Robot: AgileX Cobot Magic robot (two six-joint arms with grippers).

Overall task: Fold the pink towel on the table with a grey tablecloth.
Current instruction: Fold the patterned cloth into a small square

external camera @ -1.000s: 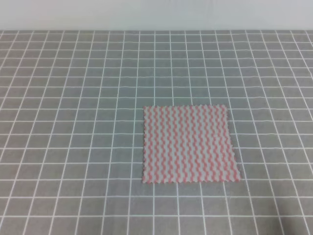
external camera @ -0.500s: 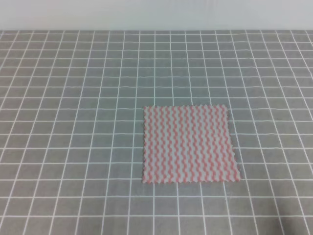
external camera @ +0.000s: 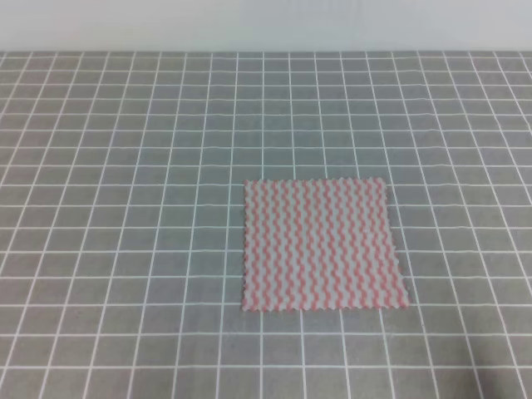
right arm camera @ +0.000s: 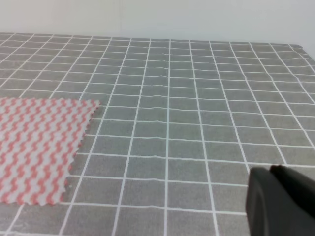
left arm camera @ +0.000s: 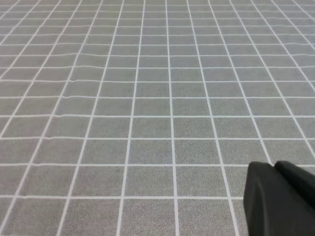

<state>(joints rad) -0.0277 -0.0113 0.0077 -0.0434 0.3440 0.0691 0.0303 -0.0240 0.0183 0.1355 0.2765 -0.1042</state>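
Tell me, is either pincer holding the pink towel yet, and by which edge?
Nothing is held. The pink towel lies flat and unfolded on the grey tablecloth, with no pincer touching it.

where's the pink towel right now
In the exterior high view the pink towel lies flat on the grey tablecloth, right of centre and toward the near edge. The right wrist view shows it at lower left; neither gripper touches it.

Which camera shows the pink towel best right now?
The exterior high view: the whole pink towel lies flat and unfolded, all four edges visible. The right wrist view catches only its corner portion at the left edge. The left wrist view shows none of it.
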